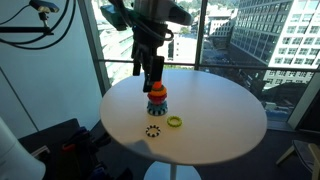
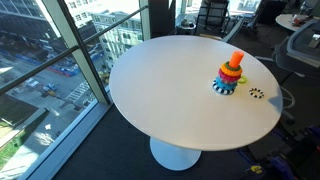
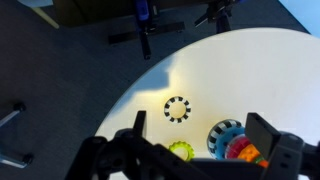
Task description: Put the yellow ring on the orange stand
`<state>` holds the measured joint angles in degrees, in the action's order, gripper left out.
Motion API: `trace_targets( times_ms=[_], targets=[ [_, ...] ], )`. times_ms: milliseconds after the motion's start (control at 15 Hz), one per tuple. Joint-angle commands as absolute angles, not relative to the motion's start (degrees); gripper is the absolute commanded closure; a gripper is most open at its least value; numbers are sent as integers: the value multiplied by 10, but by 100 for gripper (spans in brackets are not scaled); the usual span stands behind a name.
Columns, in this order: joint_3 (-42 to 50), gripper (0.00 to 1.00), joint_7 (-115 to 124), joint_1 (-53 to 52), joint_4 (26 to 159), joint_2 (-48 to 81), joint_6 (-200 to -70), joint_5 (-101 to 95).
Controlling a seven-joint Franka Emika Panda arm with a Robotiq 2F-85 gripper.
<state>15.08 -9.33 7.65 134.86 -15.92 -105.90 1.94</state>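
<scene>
Wrist view gave me the gripper (image 3: 200, 135) with its jaws spread wide and nothing between them, the two fingers framing the bottom of the picture. The yellow ring (image 3: 181, 151) lay flat on the white desk (image 3: 250, 70), partly hidden behind the gripper's body. It was just beside the orange stand (image 3: 235, 148) and not on its peg. A dark toothed ring (image 3: 177, 108) lay farther out, between the yellow ring and the desk's curved edge.

In an exterior view I saw the gripper (image 1: 150, 80) hang over the stand (image 1: 157, 99), clear of the yellow ring (image 1: 175, 122). That ring sat near the toothed ring (image 1: 153, 130), toward the desk's near edge. In an exterior view the stand (image 2: 230, 72) stood upright, with the toothed ring (image 2: 256, 93) beside it, close to the desk's edge.
</scene>
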Motion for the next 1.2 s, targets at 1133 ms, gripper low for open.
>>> trace_targets(
  times_ms=[1133],
  targets=[
    [104,0,-125,85,1229,50,-1203,42]
  ],
)
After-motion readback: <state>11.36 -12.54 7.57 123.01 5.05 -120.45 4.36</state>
